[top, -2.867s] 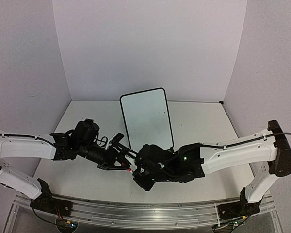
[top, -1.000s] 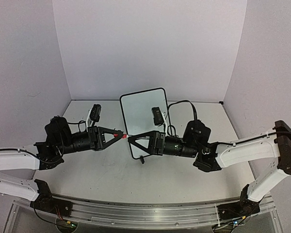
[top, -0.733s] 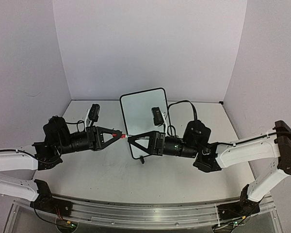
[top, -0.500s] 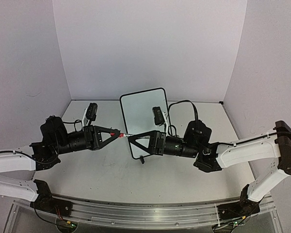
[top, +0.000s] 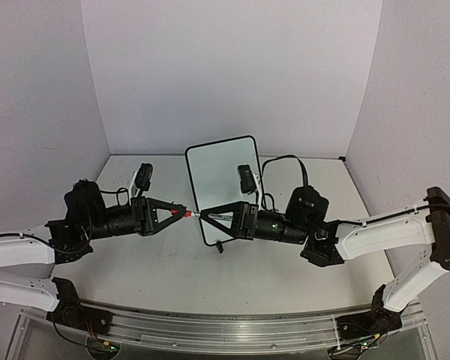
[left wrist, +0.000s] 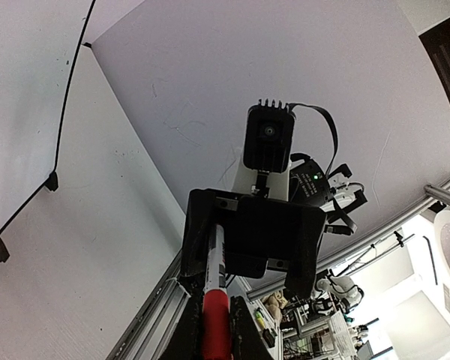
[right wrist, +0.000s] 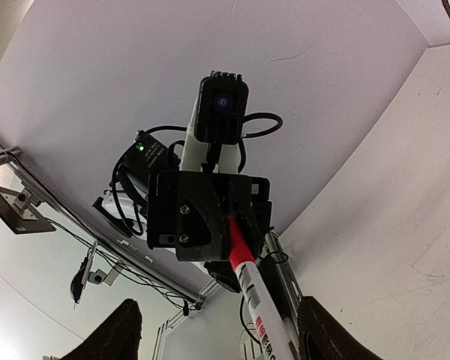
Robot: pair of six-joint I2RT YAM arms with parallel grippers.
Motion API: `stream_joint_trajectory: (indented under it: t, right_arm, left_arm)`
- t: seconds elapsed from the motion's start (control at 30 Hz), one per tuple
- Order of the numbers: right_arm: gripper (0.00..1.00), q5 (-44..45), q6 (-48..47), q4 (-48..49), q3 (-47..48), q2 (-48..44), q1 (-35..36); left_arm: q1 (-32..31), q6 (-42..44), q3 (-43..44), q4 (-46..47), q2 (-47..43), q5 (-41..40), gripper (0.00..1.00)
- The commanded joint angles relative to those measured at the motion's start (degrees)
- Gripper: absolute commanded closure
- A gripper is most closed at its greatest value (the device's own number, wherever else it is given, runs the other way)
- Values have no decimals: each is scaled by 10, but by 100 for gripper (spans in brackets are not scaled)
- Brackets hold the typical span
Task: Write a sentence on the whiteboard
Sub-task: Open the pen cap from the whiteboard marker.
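Arms that sat huddled low over the worktop [top: 157,262] a few seconds ago are now raised and set nose to nose. In the last half second the left claw [top: 183,213] has dipped slightly into line with the right claw [top: 207,216]. One marker [top: 196,214] bridges them. The left claw is closed tight on its red cap [left wrist: 216,322], and the right claw is still open around the white barrel [right wrist: 264,311]. I judge this to be the uncapping step. Only the cap end is gripped, so closing the right claw on the barrel looks like the next need, and writing has not begun. The whiteboard [top: 225,172] stands on the worktop just beyond the two claw tips, leaning back, its face blank with no sentence on it.

Whether the cap has already come loose cannot be told. The join lies in the narrow gap between the claws, too small to read from overhead, and each wrist view looks along the marker. The nib is out of sight. The right claw covers the board's lower edge, apart from what looks like one foot below it.
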Motion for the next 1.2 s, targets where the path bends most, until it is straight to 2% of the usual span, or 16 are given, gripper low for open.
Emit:
stream_joint_trajectory:
  t: [0.0,0.17,0.5,1.0,1.17]
  right_arm:
    - [35,-10,0,30,8,-9,-2]
    - [38,-17,1,30,14,-2,-2]
    - [58,-24,3,30,21,8,-2]
    - [77,-31,8,30,28,16,-2]
    - [88,-33,10,30,27,16,-2]
  left_arm:
    - [-1,-1,7,3,14,11,100]
    - [-1,-2,9,5,24,15,100]
    - [-1,-8,14,-13,38,29,100]
    - [-1,-9,16,-13,44,34,100]
    - [-1,-9,16,-13,45,34,100]
